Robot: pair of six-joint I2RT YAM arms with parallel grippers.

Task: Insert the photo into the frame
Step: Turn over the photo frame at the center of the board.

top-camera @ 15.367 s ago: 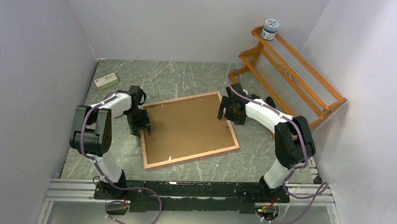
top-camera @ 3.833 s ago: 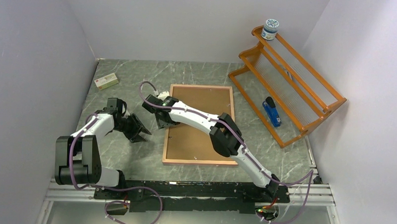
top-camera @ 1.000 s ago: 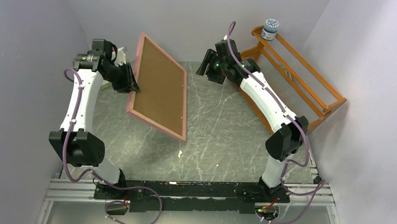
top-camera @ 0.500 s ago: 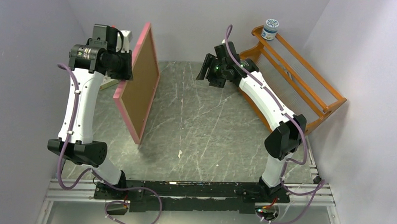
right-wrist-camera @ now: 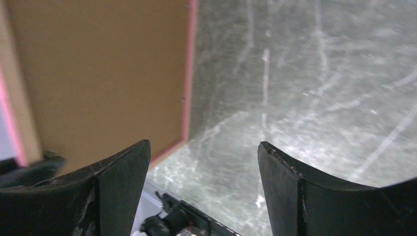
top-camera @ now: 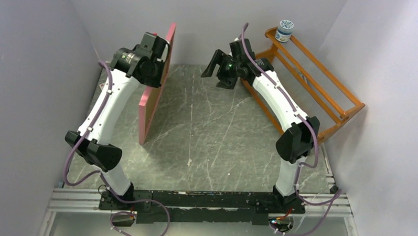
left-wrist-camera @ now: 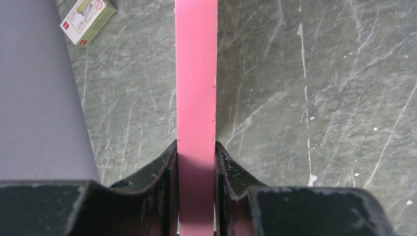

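The frame (top-camera: 150,108) stands on edge, lifted upright at the left of the table, its pink rim towards the camera. My left gripper (top-camera: 159,69) is shut on its upper edge. In the left wrist view the pink rim (left-wrist-camera: 195,73) runs straight between my left gripper's (left-wrist-camera: 195,147) two fingers. My right gripper (top-camera: 211,65) is open and empty, raised at the back centre, to the right of the frame. In the right wrist view my right gripper (right-wrist-camera: 204,147) faces the frame's brown backing board (right-wrist-camera: 98,73). The photo is not in view.
An orange wooden rack (top-camera: 313,85) leans at the back right with a small jar (top-camera: 285,30) on top. A small white and green box (left-wrist-camera: 87,19) lies on the table by the left wall. The walls are close on three sides.
My left arm has swung the frame from a tilt to upright and edge-on, and carried it towards the back. My right gripper has risen and stays open, shifted left and towards the back.
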